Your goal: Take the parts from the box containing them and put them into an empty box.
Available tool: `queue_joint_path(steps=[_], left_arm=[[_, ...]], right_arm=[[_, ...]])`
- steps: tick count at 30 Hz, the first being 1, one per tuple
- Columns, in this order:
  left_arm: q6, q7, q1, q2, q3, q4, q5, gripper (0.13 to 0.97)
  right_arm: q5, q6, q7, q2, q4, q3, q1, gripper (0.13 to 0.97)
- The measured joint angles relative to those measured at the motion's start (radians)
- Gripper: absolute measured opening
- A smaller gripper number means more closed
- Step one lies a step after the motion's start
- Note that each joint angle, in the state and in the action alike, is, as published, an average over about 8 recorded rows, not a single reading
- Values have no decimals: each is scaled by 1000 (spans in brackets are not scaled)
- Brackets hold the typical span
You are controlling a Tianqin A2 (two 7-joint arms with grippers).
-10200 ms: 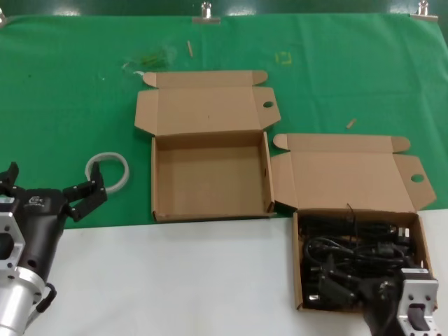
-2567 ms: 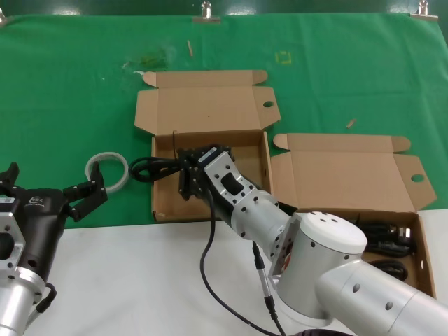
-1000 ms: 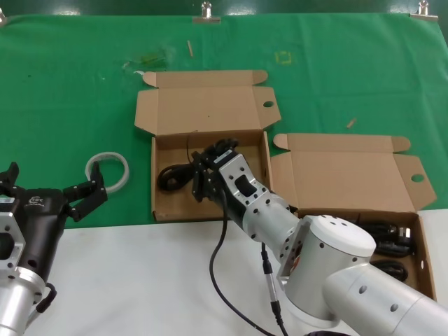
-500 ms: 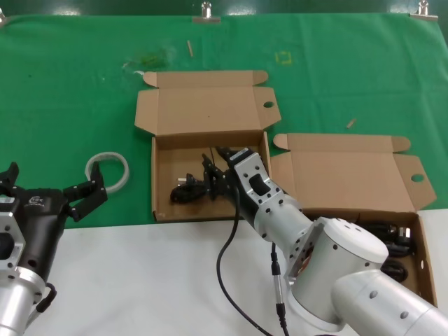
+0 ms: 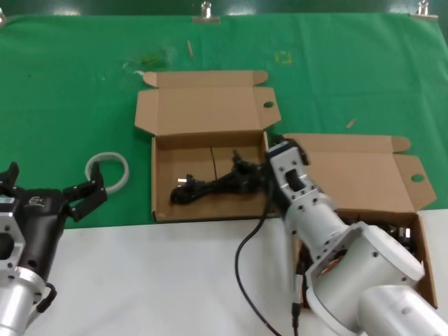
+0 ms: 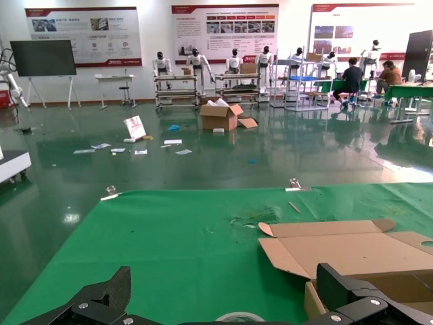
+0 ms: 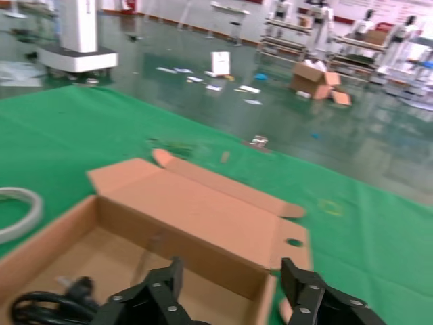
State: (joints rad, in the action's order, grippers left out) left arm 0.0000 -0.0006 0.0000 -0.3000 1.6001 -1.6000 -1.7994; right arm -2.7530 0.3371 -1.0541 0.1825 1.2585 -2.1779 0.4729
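Observation:
The left cardboard box [image 5: 162,203] stands open on the green cloth, and a black cable with a plug [image 5: 210,186] lies inside it. The same cable [image 7: 47,305] shows in the right wrist view on that box's floor [image 7: 122,254]. My right gripper [image 5: 274,148] [image 7: 230,288] is open and holds nothing, its fingers straddling this box's right wall. The right cardboard box [image 5: 350,175] sits at the lower right, black cables [image 5: 393,233] showing in it behind my right arm. My left gripper [image 5: 80,197] [image 6: 226,301] waits open at the left, apart from both boxes.
A white tape ring [image 5: 108,170] [image 6: 237,316] lies on the cloth between my left gripper and the left box. The arm's own black cable [image 5: 245,266] hangs over the white table front. Small scraps [image 5: 189,47] lie at the back of the cloth.
My right gripper let go of the black cable inside the left box and drew back to the right, over the box's right wall. The cable now lies stretched on the box floor.

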Motion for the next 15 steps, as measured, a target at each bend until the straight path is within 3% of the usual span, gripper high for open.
queue_joint_path(steps=[7,15], left_arm=[[0,0,0,0,0,0,0,965],[0,0,0,0,0,0,0,965]], right_arm=[[0,42,-55,0,79,93,-58,562],[42,28,-11,0,97,121,-81,730]])
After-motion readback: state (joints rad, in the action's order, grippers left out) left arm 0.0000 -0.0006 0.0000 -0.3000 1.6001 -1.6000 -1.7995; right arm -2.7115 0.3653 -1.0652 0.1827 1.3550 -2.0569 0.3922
